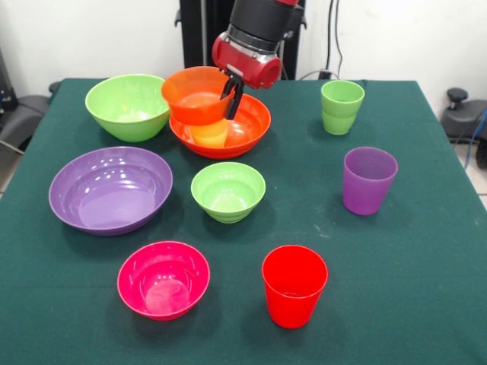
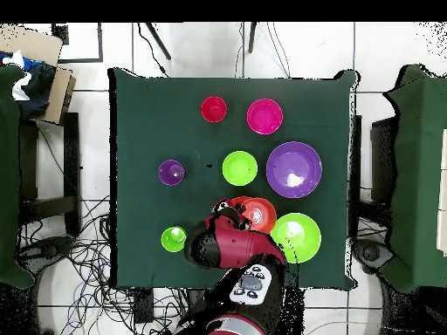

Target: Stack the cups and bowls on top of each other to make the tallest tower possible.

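1. My work surface is a table [image 1: 426, 251] covered with a dark green cloth that reaches every edge.
2. Behind my pedestal, the front view shows a plain white wall [image 1: 91, 38] with black cables [image 1: 335, 38] hanging down it.
3. From overhead, the floor [image 2: 306, 48] around the table is pale tile with dark grout lines.
4. A tangle of black cables [image 2: 79, 253] lies on that floor beside the table and near my base.
5. A cardboard box [image 2: 39, 61] sits off one corner of the table, with something blue beside it.
6. Green-draped furniture [image 2: 419, 174] stands apart from the table at one side, and more [image 2: 10, 174] at the other.
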### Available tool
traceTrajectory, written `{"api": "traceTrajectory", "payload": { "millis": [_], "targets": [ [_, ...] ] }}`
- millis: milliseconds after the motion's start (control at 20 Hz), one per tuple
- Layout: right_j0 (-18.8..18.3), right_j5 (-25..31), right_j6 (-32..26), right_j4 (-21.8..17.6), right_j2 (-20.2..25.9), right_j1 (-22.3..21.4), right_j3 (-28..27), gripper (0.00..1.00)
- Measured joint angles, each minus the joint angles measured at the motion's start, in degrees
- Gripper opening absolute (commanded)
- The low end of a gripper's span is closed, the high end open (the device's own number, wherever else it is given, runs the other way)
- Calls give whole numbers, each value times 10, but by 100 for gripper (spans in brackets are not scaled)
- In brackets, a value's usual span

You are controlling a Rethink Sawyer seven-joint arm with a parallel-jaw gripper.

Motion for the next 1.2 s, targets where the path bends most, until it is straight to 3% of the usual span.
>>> {"api": "traceTrajectory", "payload": {
  "millis": [1200],
  "targets": [
    [3, 0, 0, 0, 0, -29, 0, 0]
  ]
}}
